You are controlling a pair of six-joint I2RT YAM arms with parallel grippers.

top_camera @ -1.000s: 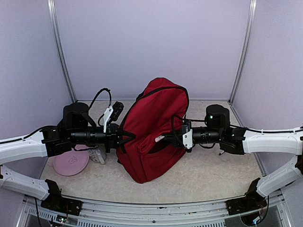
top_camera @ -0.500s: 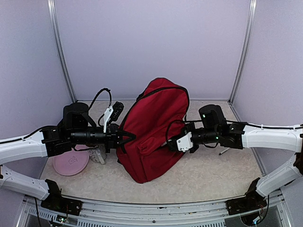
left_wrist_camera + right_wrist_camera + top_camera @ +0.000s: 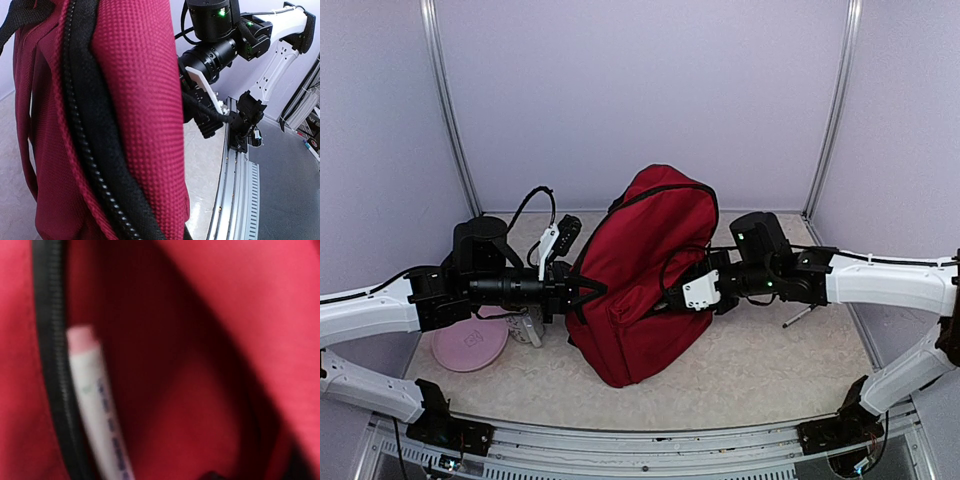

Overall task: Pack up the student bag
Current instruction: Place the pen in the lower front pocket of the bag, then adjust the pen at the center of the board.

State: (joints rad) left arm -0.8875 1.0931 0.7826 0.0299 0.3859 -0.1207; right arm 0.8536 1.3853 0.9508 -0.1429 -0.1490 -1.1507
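The student bag [image 3: 642, 262], a large dark red backpack with black zips, stands leaning at the table's middle. My left gripper [image 3: 588, 292] is shut on the bag's left edge by the black zipper [image 3: 95, 165]; its fingers are hidden behind fabric in the left wrist view. My right gripper [image 3: 668, 302] reaches into the bag's front pocket from the right, with its fingertips hidden by the cloth. Inside the pocket [image 3: 200, 390], a white marker with a pink cap [image 3: 95, 405] lies along the zip. No finger shows around it.
A pink plate [image 3: 470, 346] and a small grey pouch [image 3: 528, 328] lie under my left arm. A pen [image 3: 797, 318] lies on the table right of the bag. Walls enclose the back and sides.
My right arm swung left and pushed its gripper into the front pocket. The white marker, earlier at its tip outside the bag, now lies inside. The left arm has not moved.
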